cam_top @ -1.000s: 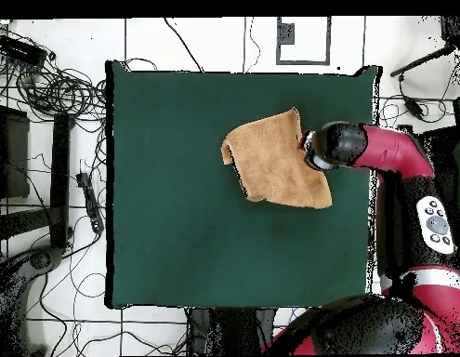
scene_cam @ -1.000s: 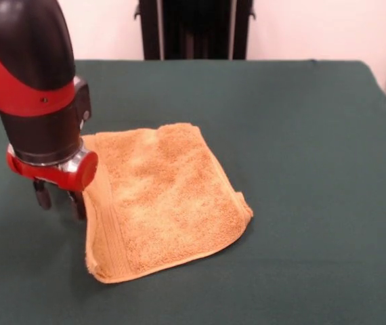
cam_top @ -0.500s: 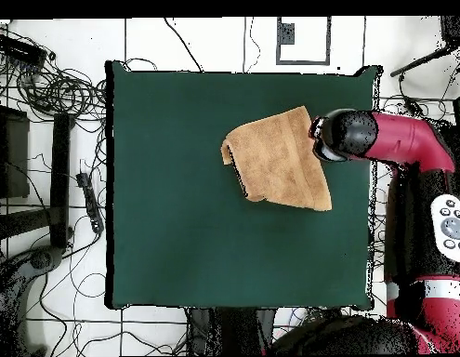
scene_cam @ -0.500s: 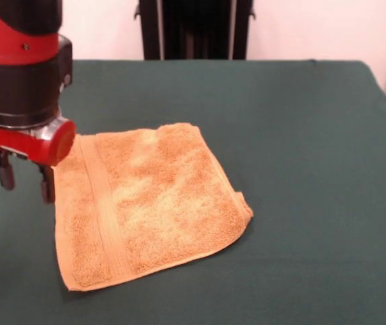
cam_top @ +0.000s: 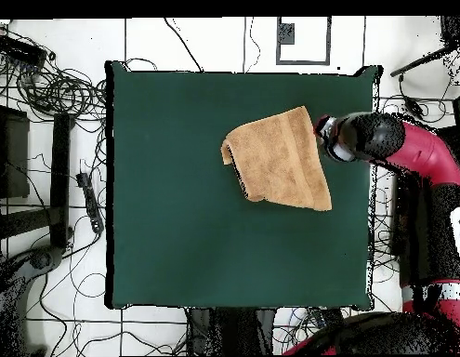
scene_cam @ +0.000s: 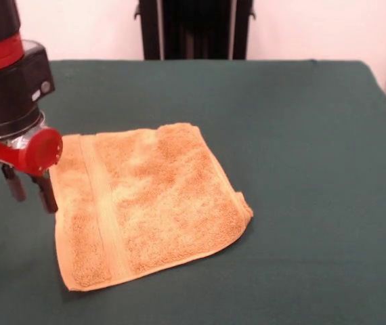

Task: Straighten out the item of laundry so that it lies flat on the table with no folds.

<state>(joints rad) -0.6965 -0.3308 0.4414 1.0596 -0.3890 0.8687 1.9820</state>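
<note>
A pale wall (scene_cam: 328, 27) rises at the far side, with a black stand (scene_cam: 194, 28) against it. White tiled floor (cam_top: 205, 42) (seen from overhead) carries tangled black cables (cam_top: 57, 88) at left.

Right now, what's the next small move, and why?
Probably go to the towel's right corner and pull it outward. The left side lies spread, but that corner looks folded under. The gripper hangs open and empty beside the left edge.
</note>
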